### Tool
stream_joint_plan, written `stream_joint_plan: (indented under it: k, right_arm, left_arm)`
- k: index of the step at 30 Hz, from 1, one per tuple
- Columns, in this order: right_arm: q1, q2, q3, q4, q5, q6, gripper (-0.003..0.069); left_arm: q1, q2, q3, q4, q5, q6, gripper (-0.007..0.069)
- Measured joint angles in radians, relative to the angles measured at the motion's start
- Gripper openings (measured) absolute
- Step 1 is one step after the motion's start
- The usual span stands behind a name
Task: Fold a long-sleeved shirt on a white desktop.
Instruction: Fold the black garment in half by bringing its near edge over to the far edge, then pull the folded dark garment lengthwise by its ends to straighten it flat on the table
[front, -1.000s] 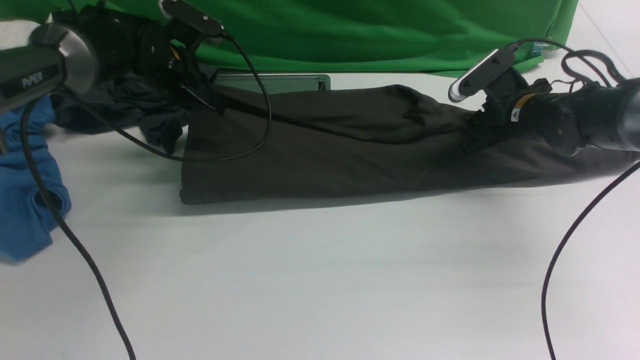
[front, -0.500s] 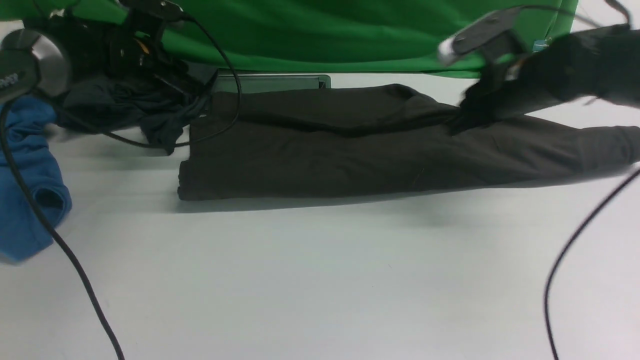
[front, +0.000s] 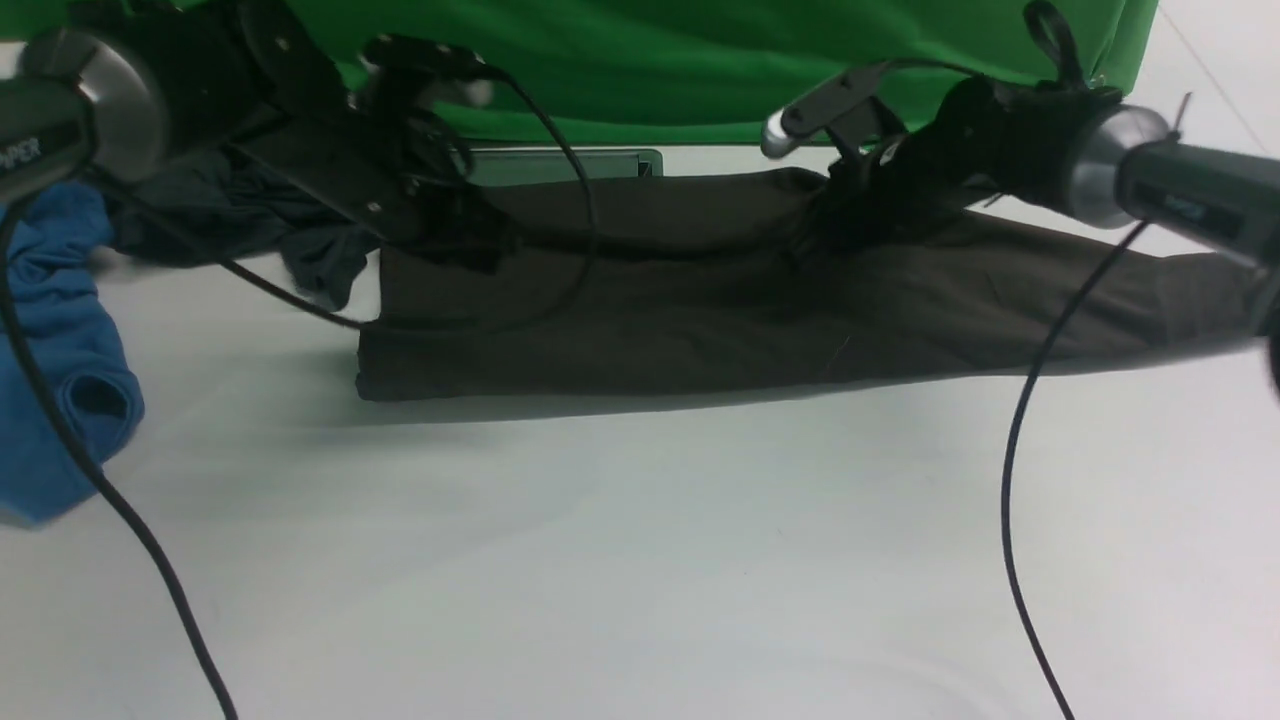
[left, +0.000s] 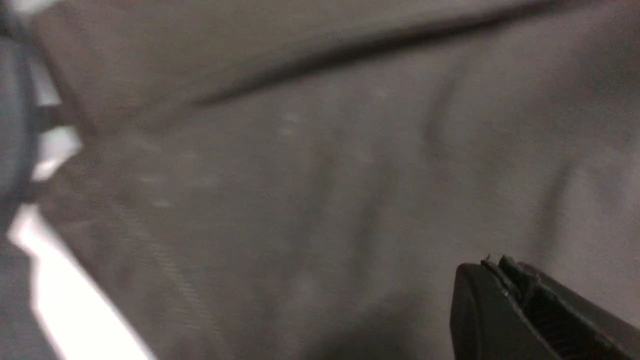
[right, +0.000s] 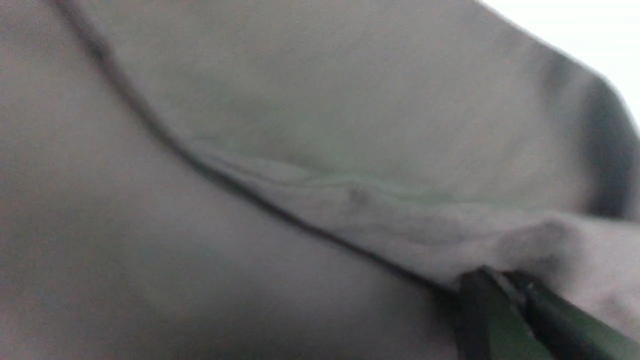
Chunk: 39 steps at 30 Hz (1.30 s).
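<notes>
Front view shows the long-sleeved shirt (front: 700, 310) lying as a long dark band across the far half of the white desktop (front: 640, 560), with one sleeve stretched out to the right. Behind it, at the far edge, a green cloth (front: 700, 60) hangs as backdrop.

Just behind the shirt stands a flat grey tray (front: 570, 165). Only its near wall is visible, so I cannot tell what is in it. At the left side a blue garment (front: 60, 400) lies near, and a dark teal-grey garment (front: 230, 215) lies farther, just beside the left end of the shirt.

On the grey link of the left arm (front: 70, 120) the last white letters "PER" can be read. The right arm (front: 1150, 180) also has a marking, but it is too blurred to read. No label is visible on the shirt.

In the left wrist view the left gripper (left: 492, 270) has its jaws pressed together just over the shirt cloth; if cloth is caught between them I cannot tell. In the right wrist view the right gripper (right: 500, 280) is fully closed, and a raised fold of the shirt runs into its tips, so it pinches the shirt at the far edge, right of the middle
</notes>
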Motion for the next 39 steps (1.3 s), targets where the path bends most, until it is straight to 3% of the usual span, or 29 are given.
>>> stream_joint_plan:
  k: [5, 9, 16, 20, 22, 24, 27, 28, 29, 33, 39]
  right_arm:
    - [-0.074, 0.077, -0.117, 0.001, -0.110, 0.084, 0.0020]
    - [-0.123, 0.056, -0.132, 0.000, -0.085, 0.131, 0.0043]
    - [-0.234, -0.168, -0.124, -0.101, 0.331, 0.204, 0.0095]
    - [-0.329, -0.308, -0.022, -0.126, 0.458, 0.242, 0.0136]
    - [-0.386, -0.363, 0.054, -0.131, 0.498, 0.278, 0.0183]
    - [-0.464, -0.409, 0.157, -0.138, 0.522, 0.323, 0.0293]
    - [-0.519, -0.417, 0.245, -0.138, 0.510, 0.365, 0.0469]
    - [-0.540, -0.409, 0.279, -0.137, 0.492, 0.375, 0.0566]
    - [-0.545, -0.401, 0.292, -0.137, 0.476, 0.381, 0.0607]
    - [-0.554, -0.360, 0.306, -0.131, 0.394, 0.388, 0.0679]
    - [-0.555, -0.267, 0.308, -0.122, 0.320, 0.389, 0.0689]
  left_arm:
    - [-0.066, -0.062, 0.082, 0.012, -0.023, 0.028, 0.0017]
    - [-0.081, -0.091, 0.115, 0.046, -0.035, 0.043, 0.0017]
    - [-0.093, -0.137, 0.158, 0.099, -0.077, 0.039, 0.0017]
    - [-0.126, -0.213, 0.242, 0.101, -0.183, 0.039, 0.0017]
    - [-0.154, -0.265, 0.291, 0.101, -0.250, 0.039, 0.0017]
    - [-0.187, -0.315, 0.347, 0.100, -0.343, 0.043, 0.0017]
    - [-0.210, -0.333, 0.375, 0.097, -0.401, 0.054, 0.0017]
    - [-0.213, -0.334, 0.379, 0.095, -0.413, 0.061, 0.0017]
    - [-0.213, -0.334, 0.380, 0.093, -0.418, 0.064, 0.0017]
    - [-0.213, -0.335, 0.383, 0.089, -0.434, 0.067, 0.0017]
    - [-0.213, -0.335, 0.386, 0.089, -0.414, 0.070, 0.0017]
